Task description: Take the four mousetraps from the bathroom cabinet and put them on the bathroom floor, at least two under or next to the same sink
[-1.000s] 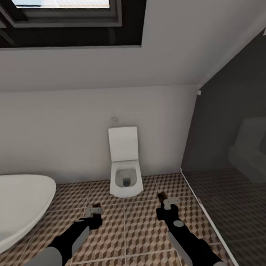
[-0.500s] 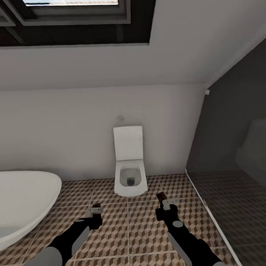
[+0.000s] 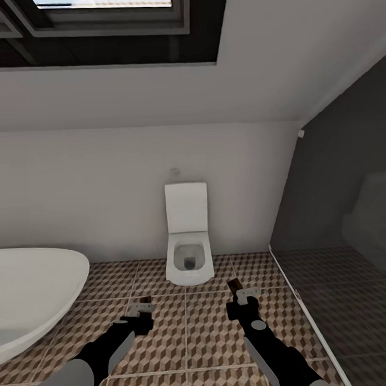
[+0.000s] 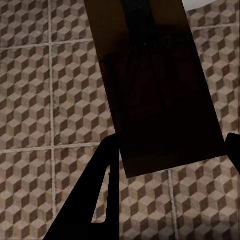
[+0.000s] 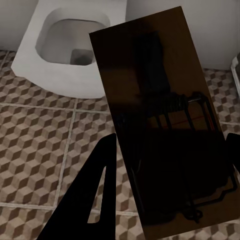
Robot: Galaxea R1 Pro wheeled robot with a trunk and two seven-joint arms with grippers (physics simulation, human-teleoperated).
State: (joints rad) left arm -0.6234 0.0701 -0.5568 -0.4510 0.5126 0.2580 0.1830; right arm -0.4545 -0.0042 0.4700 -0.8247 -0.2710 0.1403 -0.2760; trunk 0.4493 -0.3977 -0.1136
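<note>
A flat rectangular wooden mousetrap (image 4: 155, 95), dark in shadow, was clamped between the black fingers (image 4: 97, 190) of the left gripper (image 3: 142, 307), which was closed on the board's near end. A second flat wooden mousetrap (image 5: 160, 115), with its black wire spring bar visible, was gripped in the same way by the right gripper (image 3: 244, 294). Both traps were held above the bathroom floor (image 3: 209, 337) of square tiles printed with brown, beige and white cubes. The white wall-mounted toilet (image 3: 187, 243) was seen just beyond the grippers, the right one nearer to it. A white oval bathtub (image 3: 29, 293) stood left of the toilet, and a dark glass shower partition (image 3: 338, 210) was set to its right.
</note>
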